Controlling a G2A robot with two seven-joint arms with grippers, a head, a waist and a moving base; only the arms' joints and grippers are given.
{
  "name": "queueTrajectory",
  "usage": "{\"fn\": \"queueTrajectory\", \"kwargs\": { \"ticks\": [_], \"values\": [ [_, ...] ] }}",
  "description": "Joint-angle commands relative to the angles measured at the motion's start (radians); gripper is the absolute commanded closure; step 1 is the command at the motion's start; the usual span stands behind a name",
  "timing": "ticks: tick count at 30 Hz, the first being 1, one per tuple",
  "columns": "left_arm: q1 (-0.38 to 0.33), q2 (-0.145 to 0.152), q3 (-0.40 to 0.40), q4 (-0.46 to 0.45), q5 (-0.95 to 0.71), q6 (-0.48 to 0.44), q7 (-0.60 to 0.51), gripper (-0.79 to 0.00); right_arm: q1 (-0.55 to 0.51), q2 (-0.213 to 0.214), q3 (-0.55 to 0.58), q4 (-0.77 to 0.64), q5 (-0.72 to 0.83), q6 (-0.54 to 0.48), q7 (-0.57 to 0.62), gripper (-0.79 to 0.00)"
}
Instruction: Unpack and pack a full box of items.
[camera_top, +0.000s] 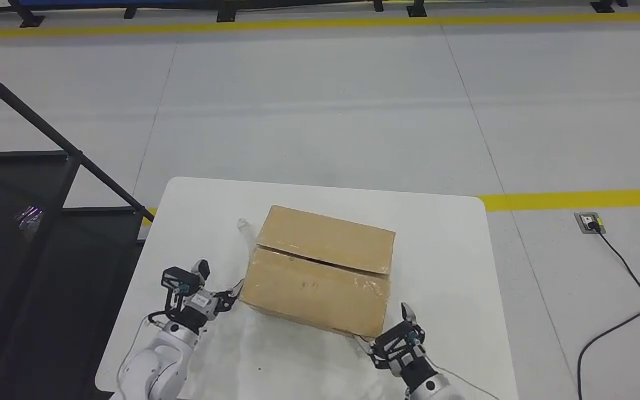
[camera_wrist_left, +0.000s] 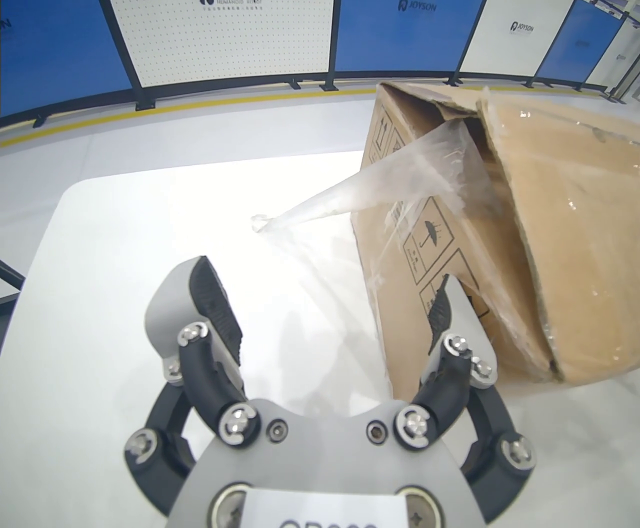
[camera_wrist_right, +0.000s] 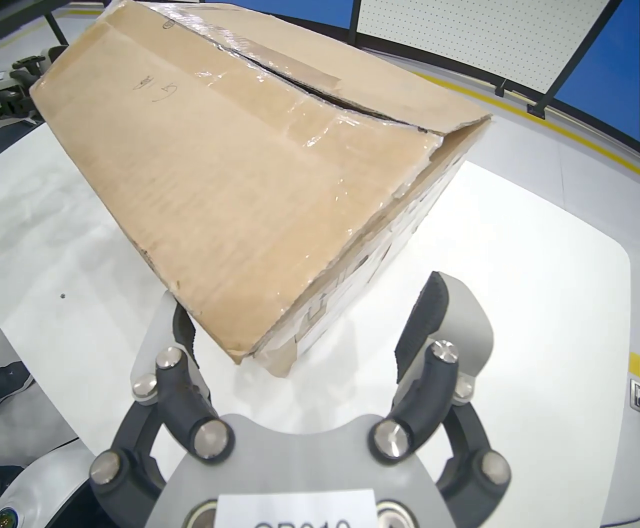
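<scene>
A brown cardboard box (camera_top: 322, 270) with closed, taped flaps stands in the middle of the white table (camera_top: 440, 250); its contents are hidden. My left gripper (camera_top: 218, 286) is open beside the box's left end, one finger (camera_wrist_left: 447, 310) close to the box wall (camera_wrist_left: 565, 240). A twisted strip of clear tape (camera_wrist_left: 380, 192) sticks out from the box's upper corner. My right gripper (camera_top: 392, 332) is open at the box's near right corner (camera_wrist_right: 260, 357), with that corner between its fingers, one fingertip (camera_wrist_right: 430, 310) clear of the box (camera_wrist_right: 240, 165).
A dark frame and a black mesh surface (camera_top: 45, 260) stand to the left of the table. Yellow floor lines (camera_top: 560, 200) run beyond it. Bare table surface lies to the right of and behind the box.
</scene>
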Motion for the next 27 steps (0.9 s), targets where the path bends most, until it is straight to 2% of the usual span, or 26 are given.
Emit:
{"fn": "queueTrajectory", "kwargs": {
  "ticks": [1, 9, 12, 16, 18, 21, 27],
  "values": [
    [0.0, 0.0, 0.004, 0.0, 0.002, -0.003, -0.002, -0.785, -0.001, -0.001, 0.005, 0.004, 0.003, 0.005, 0.0, -0.785],
    [0.005, 0.003, 0.019, -0.009, 0.021, -0.035, -0.011, -0.785, -0.018, -0.004, 0.025, 0.005, 0.017, 0.034, -0.051, -0.785],
    [0.003, 0.006, 0.02, -0.01, 0.033, -0.051, -0.021, -0.785, -0.04, -0.002, 0.036, 0.002, 0.028, 0.004, -0.146, -0.785],
    [0.005, 0.009, 0.009, -0.006, 0.031, -0.056, -0.024, -0.785, -0.079, 0.007, 0.072, 0.007, 0.064, -0.104, -0.308, -0.785],
    [-0.001, 0.009, -0.004, 0.003, 0.025, -0.005, -0.036, -0.785, -0.093, 0.012, 0.086, 0.005, 0.073, -0.156, -0.356, -0.785],
    [-0.028, 0.001, 0.013, 0.022, 0.077, 0.151, -0.029, -0.785, -0.108, 0.017, 0.102, 0.001, 0.081, -0.229, -0.418, -0.785],
    [-0.138, -0.021, 0.099, 0.16, 0.084, 0.249, 0.017, -0.785, -0.133, 0.024, 0.114, -0.008, 0.056, -0.283, -0.488, -0.785]
  ]
}}
